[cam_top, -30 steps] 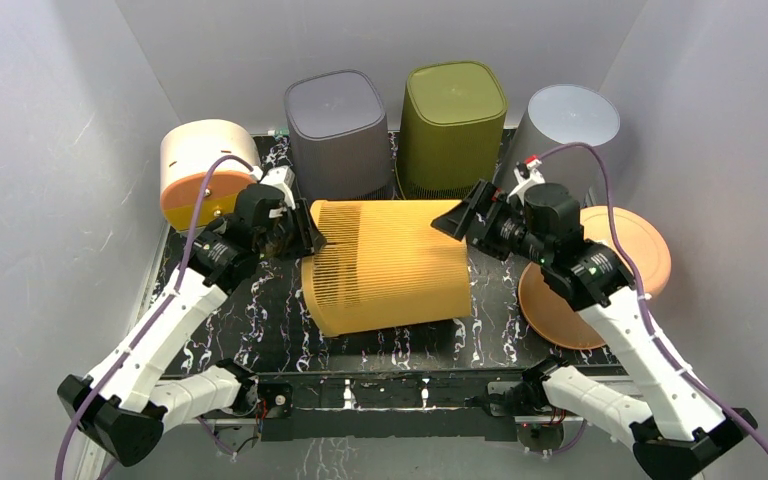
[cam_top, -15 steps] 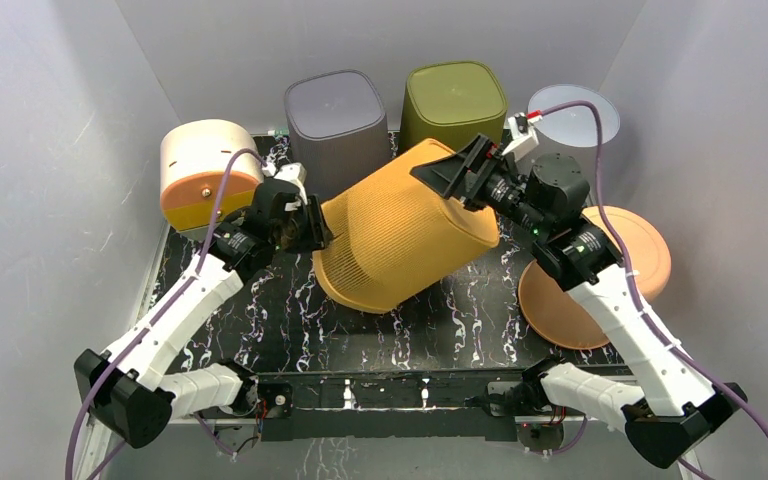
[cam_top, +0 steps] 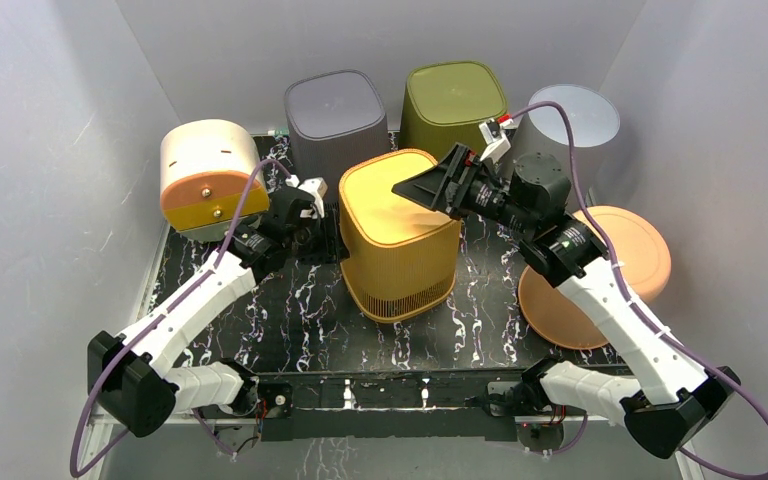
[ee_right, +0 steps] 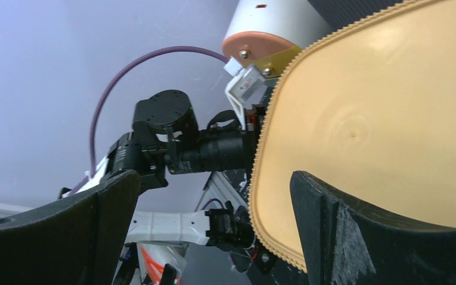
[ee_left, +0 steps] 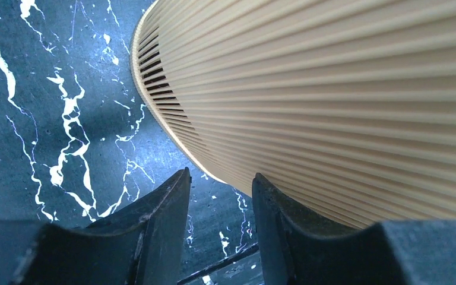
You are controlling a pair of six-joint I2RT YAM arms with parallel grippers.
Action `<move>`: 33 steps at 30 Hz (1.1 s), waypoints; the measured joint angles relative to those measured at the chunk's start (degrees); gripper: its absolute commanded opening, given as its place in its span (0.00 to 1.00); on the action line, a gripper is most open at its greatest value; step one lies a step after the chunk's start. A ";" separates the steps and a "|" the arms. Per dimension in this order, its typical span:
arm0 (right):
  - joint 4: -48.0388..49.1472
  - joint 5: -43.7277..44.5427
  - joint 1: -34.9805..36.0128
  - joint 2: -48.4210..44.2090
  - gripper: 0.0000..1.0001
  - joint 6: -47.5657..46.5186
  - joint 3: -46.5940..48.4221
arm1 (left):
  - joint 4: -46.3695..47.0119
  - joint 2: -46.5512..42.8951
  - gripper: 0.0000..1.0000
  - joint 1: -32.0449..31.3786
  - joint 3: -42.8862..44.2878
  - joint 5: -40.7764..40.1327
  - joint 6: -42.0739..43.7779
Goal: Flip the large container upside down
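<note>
Container (cam_top: 405,260) is sitting base-up, long axis vertical. Right jaws are wide open and empty just over its base. Left jaws are half-open low at its side, can't tell if I'm pinching the rim.

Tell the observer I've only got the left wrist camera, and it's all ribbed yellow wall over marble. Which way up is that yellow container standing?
Observer: The top view shows the yellow container standing on its open rim, closed base facing up.
Operator: And where's the right arm?
Observer: The right gripper hangs over that base, its fingers spread wide and gripping nothing.
Operator: Anything behind the container?
Observer: A grey container and a green container stand behind it, also bases up.
</note>
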 measured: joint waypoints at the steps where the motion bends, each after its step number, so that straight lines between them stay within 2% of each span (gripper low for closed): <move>1: -1.14 0.70 0.00 -0.20 0.98 -0.92 0.07 | 0.04 -0.02 0.43 0.00 0.00 0.02 0.07; 4: -7.98 4.72 0.02 -0.39 0.98 -5.22 2.21 | -0.31 -0.04 0.46 0.02 0.02 -0.02 0.59; 8: -19.17 15.89 0.04 -0.33 0.98 -12.94 9.68 | -3.10 -0.46 0.54 0.02 0.92 -0.76 1.51; 10: -22.60 21.51 0.04 -0.59 0.98 -16.00 12.50 | -5.18 -1.33 0.65 0.02 2.08 -1.46 1.95; 12: -26.49 28.20 0.04 -1.07 0.98 -18.93 14.75 | -7.61 -2.67 0.84 0.02 3.93 -2.08 2.16; 14: -30.32 34.34 0.04 -1.20 0.98 -21.05 16.48 | -9.94 -4.07 0.96 0.02 6.34 -3.10 2.64; 15: -32.20 37.86 0.04 -1.18 0.98 -21.94 17.35 | -11.10 -4.85 0.98 0.02 7.78 -3.85 2.62; 18: -36.48 46.62 0.04 -0.68 0.98 -24.06 18.78 | -13.86 -7.34 0.98 0.00 11.47 -8.04 1.64; 23: -40.30 51.60 -0.68 2.12 0.98 -24.72 20.24 | -16.33 -11.06 0.98 0.02 13.42 -16.61 -3.80; 28: -42.40 49.11 -6.08 8.76 0.98 -26.01 24.15 | -16.96 -11.91 0.98 0.02 14.62 -21.18 -5.62; 33: -43.89 41.72 -12.70 14.36 0.98 -26.80 31.26 | -16.50 -8.83 0.98 0.02 22.25 -24.87 -3.08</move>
